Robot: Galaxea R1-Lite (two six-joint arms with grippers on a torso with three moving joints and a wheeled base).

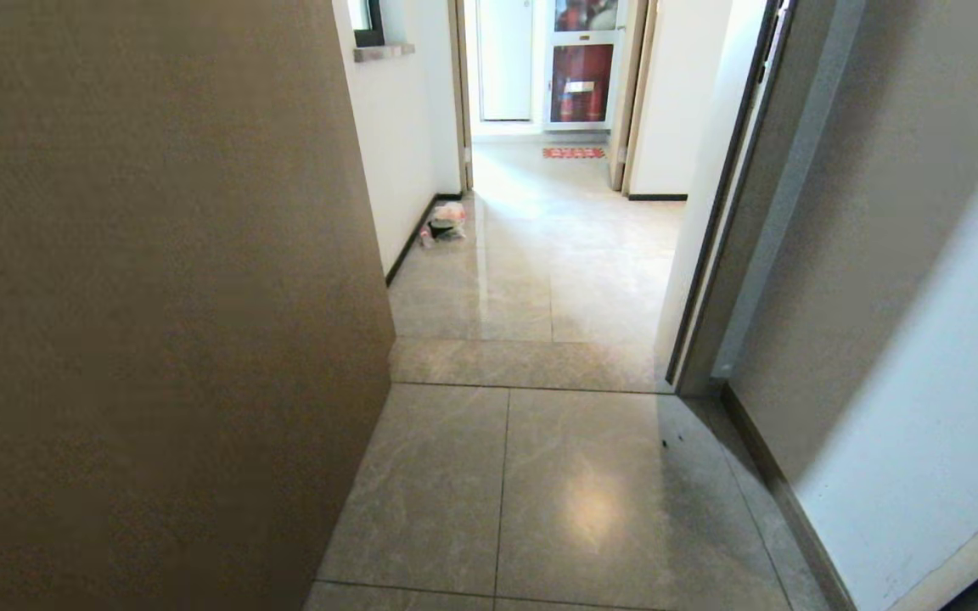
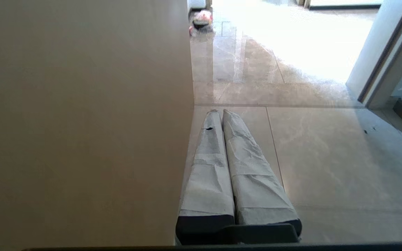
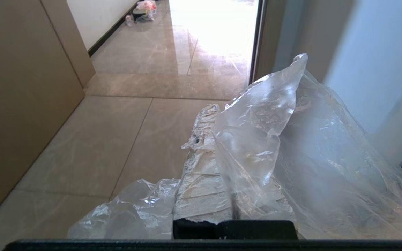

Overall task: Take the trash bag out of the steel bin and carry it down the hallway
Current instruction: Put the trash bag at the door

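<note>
Glossy hallway (image 1: 540, 280) tiles run ahead past a brown panel (image 1: 149, 297); litter (image 1: 445, 224) lies by the left wall. Right gripper (image 3: 222, 115) fingers pinch the clear trash bag (image 3: 284, 146); left gripper (image 2: 220, 112) fingers pressed together, empty.

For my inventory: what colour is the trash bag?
Clear and colourless, the trash bag shows best in the right wrist view.

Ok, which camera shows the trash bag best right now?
The right wrist view: the clear trash bag takes up its lower and right part, draped over the right gripper, which is shut on it. Head and left wrist views show none of it.
</note>
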